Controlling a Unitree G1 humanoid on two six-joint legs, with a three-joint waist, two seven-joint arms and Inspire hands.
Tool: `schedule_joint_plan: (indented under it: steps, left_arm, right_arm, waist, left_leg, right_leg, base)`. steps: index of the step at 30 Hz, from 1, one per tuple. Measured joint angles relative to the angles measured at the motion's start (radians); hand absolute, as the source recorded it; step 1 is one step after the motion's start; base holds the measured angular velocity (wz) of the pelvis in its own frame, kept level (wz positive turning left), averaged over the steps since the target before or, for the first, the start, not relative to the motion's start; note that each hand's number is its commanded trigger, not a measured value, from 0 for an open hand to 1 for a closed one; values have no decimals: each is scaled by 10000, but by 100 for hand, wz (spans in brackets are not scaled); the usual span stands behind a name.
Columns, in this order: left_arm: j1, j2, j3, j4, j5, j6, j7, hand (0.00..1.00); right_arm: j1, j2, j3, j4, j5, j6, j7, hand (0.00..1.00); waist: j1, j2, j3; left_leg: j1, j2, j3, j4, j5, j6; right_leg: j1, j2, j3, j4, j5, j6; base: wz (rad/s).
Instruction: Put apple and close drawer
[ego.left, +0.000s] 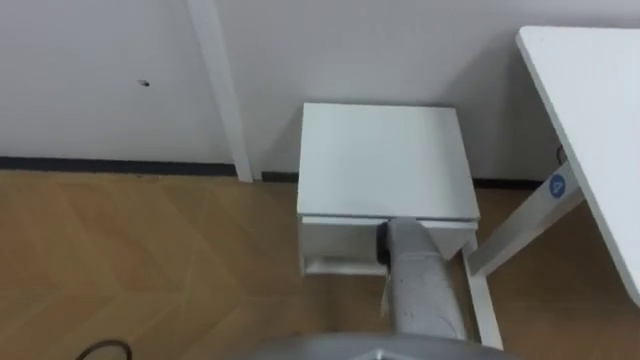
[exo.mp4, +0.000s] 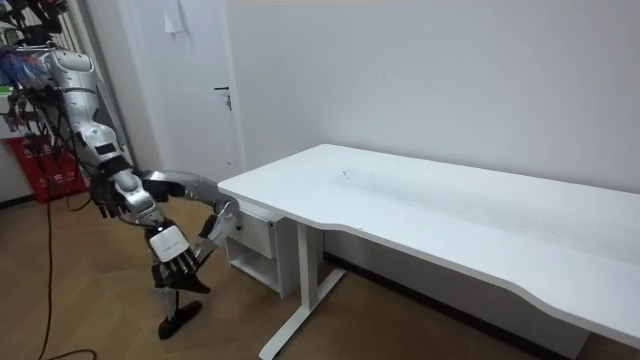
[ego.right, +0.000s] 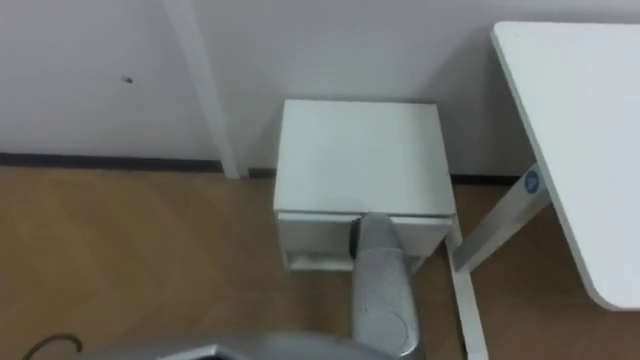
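A small white drawer cabinet (ego.left: 385, 160) stands against the wall, beside the white desk (ego.left: 590, 110). Its top drawer (ego.left: 335, 243) juts out a little below the cabinet's top. My right arm reaches straight ahead to the drawer's front, and the right hand (exo.mp4: 226, 222) is out of sight in both eye views. In the room view I stand bent forward before the cabinet (exo.mp4: 255, 235), with the left hand (exo.mp4: 180, 265) hanging low near my knees. The inside of the drawer is hidden.
The desk's white leg and foot (ego.left: 482, 300) run along the floor just right of the cabinet. A white door frame (ego.left: 222, 90) rises at the cabinet's left. Wooden floor spreads to the left. A red crate (exo.mp4: 45, 165) stands behind me.
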Motion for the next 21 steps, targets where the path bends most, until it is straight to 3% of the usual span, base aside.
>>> schedule_joint_plan:
  steps: [1, 2, 4, 5, 6, 7, 8, 10, 12, 16, 18, 19, 21]
  left_arm:
    - [13, 83, 18, -91, -1, -25, 27, 0]
    - [133, 79, 59, -81, -1, -4, 49, 0]
    - [204, 2, 49, -38, 6, 85, 1, 0]
    - [335, -69, 149, -20, 0, 108, 44, 0]
    - [586, -113, 186, 41, -44, 120, 138, 0]
    - [598, -43, 129, 27, -105, 159, 191, 0]
    - [426, 118, 111, -71, -212, 164, 295, 0]
    - [589, 102, 116, -59, -217, 176, 403, 0]
    - [589, 44, 108, -67, -214, 168, 427, 0]
    - [552, -81, 459, -116, -216, 180, 704, 0]
    - [509, -124, 494, -164, -219, 170, 891, 0]
    - [472, -142, 493, -176, -216, 172, 915, 0]
    - [350, -169, 497, -202, -209, 167, 914, 0]
  right_arm:
    - [-12, 82, -38, 132, -83, 117, -68, 0]
    - [-11, 128, -110, 353, -165, 290, -110, 0]
    - [103, 126, -328, 479, -160, 329, -86, 0]
    - [117, 115, -346, 558, -90, 479, -108, 0]
    - [35, 139, -351, 563, -55, 697, -119, 0]
    - [37, 198, -420, 546, -106, 762, -110, 0]
    - [91, 302, -517, 600, -213, 985, -123, 0]
    - [91, 321, -583, 648, -229, 1211, -113, 0]
    - [69, 307, -690, 627, -284, 1292, -125, 0]
    - [-46, 293, -958, 566, -299, 1277, -192, 0]
    - [-236, 296, -962, 653, -374, 1289, -230, 0]
    - [-307, 296, -962, 663, -404, 1303, -266, 0]
    - [-493, 316, -957, 671, -458, 1292, -387, 0]
  waist:
    - [44, -27, -77]
    - [98, -265, -45]
    - [40, -216, -73]
    - [105, -245, -102]
    - [127, -579, -284]
    - [123, -555, -247]
    - [180, -321, -168]
    - [437, -431, -200]
    - [574, -457, -155]
    - [843, -495, -133]
    - [965, -642, -131]
    - [991, -741, -168]
    - [1210, -857, -141]
  left_leg:
    - [-161, -128, 20, 256, -155, 113]
    - [-111, -249, 48, 298, -240, 140]
    - [112, -289, 104, -209, -86, -129]
    - [488, -407, 252, -1001, 249, -749]
    - [804, -470, 493, -1435, 372, -1343]
    - [576, -108, 552, -1000, 298, -667]
    - [158, 346, 669, -230, -358, -300]
    - [264, 265, 965, -158, -534, -168]
    - [819, 176, 1247, -926, -368, 69]
    - [1559, 18, 1643, -2000, -84, -11]
    - [1822, -31, 1735, -2458, 62, -199]
    - [1844, -30, 1749, -2517, 92, -252]
    - [1996, 29, 1695, -2701, 278, -507]
  right_leg:
    - [18, -116, 283, -28, 0, 32]
    - [364, -256, 316, -102, 0, 53]
    - [831, -327, -23, -473, 28, 44]
    - [1059, -290, -207, -1193, 92, -126]
    - [1238, -472, -269, -2182, 149, -148]
    - [1233, -486, -329, -2646, 158, -54]
    - [1188, -496, -233, -3550, 81, 102]
    - [1951, -588, -247, -5540, 51, 164]
    - [3436, -302, -675, -7861, 58, 177]
    - [5687, 432, -721, -11273, -338, 298]
    - [6877, 786, -700, -13381, -1004, 236]
    - [7059, 870, -688, -13788, -1086, 228]
    - [7599, 1084, -928, -15061, -1119, 221]
  base:
    - [11]
    - [-9]
    - [-15]
    - [-37]
    - [-30]
    - [-13]
    - [-16]
    - [-33]
    - [-22]
    - [-29]
    - [-18]
    - [-24]
    - [-33]
